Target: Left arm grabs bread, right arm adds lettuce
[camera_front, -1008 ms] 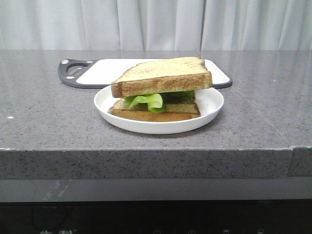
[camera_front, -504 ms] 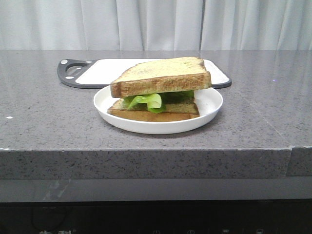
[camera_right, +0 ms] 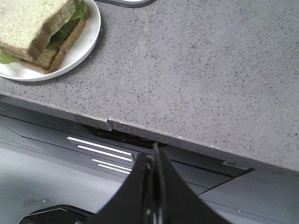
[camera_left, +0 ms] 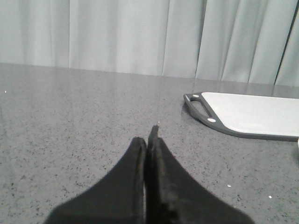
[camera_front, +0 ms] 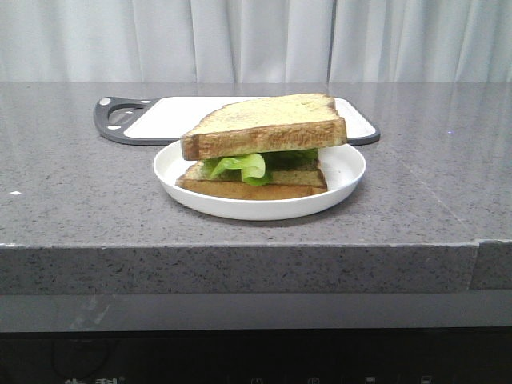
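A thick slice of bread [camera_front: 264,122] lies on top of the green lettuce [camera_front: 240,166], which rests on a thinner bottom slice [camera_front: 252,186] in a white plate [camera_front: 348,172]. The same stack shows in the right wrist view: bread [camera_right: 25,23], lettuce [camera_right: 80,9], plate [camera_right: 84,44]. Neither arm shows in the front view. My left gripper [camera_left: 148,142] is shut and empty, low over the bare counter, away from the plate. My right gripper [camera_right: 153,156] is shut and empty, above and in front of the counter's front edge.
A white cutting board with a dark grey rim and handle [camera_front: 120,120] lies behind the plate, also seen in the left wrist view [camera_left: 219,126]. The grey stone counter has a front edge [camera_right: 140,128]. Curtains hang behind.
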You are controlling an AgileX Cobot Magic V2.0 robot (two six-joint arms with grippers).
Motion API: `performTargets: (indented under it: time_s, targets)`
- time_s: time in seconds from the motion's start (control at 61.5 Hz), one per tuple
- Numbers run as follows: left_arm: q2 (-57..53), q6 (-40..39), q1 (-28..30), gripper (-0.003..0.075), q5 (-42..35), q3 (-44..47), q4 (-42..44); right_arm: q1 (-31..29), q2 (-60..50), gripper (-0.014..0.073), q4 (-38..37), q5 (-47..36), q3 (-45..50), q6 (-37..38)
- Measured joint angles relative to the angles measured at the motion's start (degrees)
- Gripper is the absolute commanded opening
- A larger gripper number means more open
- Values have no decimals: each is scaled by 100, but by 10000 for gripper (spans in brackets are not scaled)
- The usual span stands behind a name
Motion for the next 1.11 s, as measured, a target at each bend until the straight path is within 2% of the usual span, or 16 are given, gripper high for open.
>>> performTargets:
  time_s: [1.106]
  targets:
    - [0,53,9,-20,-140,0,-12,0,0,-118,0,0,0,0]
